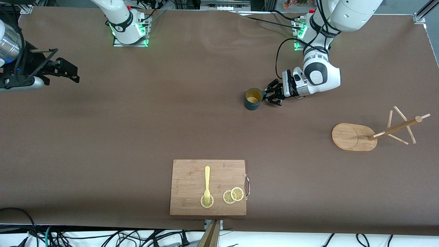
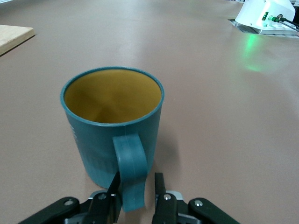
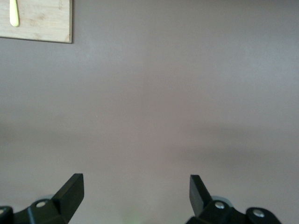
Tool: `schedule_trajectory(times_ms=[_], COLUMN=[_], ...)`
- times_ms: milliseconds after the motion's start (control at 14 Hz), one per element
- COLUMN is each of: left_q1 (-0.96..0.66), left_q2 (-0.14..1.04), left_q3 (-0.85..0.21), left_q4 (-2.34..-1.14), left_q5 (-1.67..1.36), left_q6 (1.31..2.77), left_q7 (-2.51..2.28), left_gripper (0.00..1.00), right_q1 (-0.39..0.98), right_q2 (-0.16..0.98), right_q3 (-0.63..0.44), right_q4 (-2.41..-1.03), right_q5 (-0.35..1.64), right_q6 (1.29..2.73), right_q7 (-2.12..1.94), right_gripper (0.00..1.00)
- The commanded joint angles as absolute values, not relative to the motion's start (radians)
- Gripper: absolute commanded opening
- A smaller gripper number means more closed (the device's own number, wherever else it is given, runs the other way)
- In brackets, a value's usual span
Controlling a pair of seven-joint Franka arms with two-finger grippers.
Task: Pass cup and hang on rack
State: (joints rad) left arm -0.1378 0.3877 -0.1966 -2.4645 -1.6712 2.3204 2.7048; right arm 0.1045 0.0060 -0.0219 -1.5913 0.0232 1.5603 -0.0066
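The dark teal cup (image 1: pixel 253 98) with its yellowish inside stands upright on the brown table, in front of the left arm's base. Its loop handle (image 2: pixel 133 172) points at my left gripper (image 1: pixel 269 96). In the left wrist view, that gripper (image 2: pixel 137 176) has its jaws drawn in close around the handle. One finger (image 2: pixel 113 184) touches the handle and the other (image 2: pixel 160 184) stands a sliver off it. The wooden rack (image 1: pixel 355 137) stands toward the left arm's end, nearer the front camera than the cup. My right gripper (image 1: pixel 67 65) waits open at the right arm's end with nothing between its fingers (image 3: pixel 72 186).
A rectangular wooden cutting board (image 1: pixel 208 187) lies near the table's front edge. On it are a yellow fork (image 1: pixel 206 183) and lemon slices (image 1: pixel 233 195). Cables run along the front edge below the table.
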Motion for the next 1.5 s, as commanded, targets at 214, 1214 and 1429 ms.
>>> schedule_trajectory(times_ms=[214, 1214, 1429], left_q1=[-0.13, 0.11, 0.204], left_q2=[0.393, 0.151, 0.114], left_q3=[-0.196, -0.186, -0.16], left_q4=[-2.459, -2.438, -2.436], left_q5=[-1.71, -1.361, -1.299], left_q6=[2.321, 2.206, 2.117], left_q7=[2.76, 1.916, 1.639], left_gripper=[0.0, 0.0, 0.0], right_q1=[0.107, 0.107, 0.107], right_q2=[0.029, 0.035, 0.035], right_q3=[0.002, 0.003, 0.002], right_q4=[-1.588, -1.588, -1.589], right_q5=[-0.008, -0.003, -0.003], right_q6=[1.583, 1.582, 1.58], right_q7=[-0.02, -0.02, -0.02], right_gripper=[1.0, 1.0, 1.0])
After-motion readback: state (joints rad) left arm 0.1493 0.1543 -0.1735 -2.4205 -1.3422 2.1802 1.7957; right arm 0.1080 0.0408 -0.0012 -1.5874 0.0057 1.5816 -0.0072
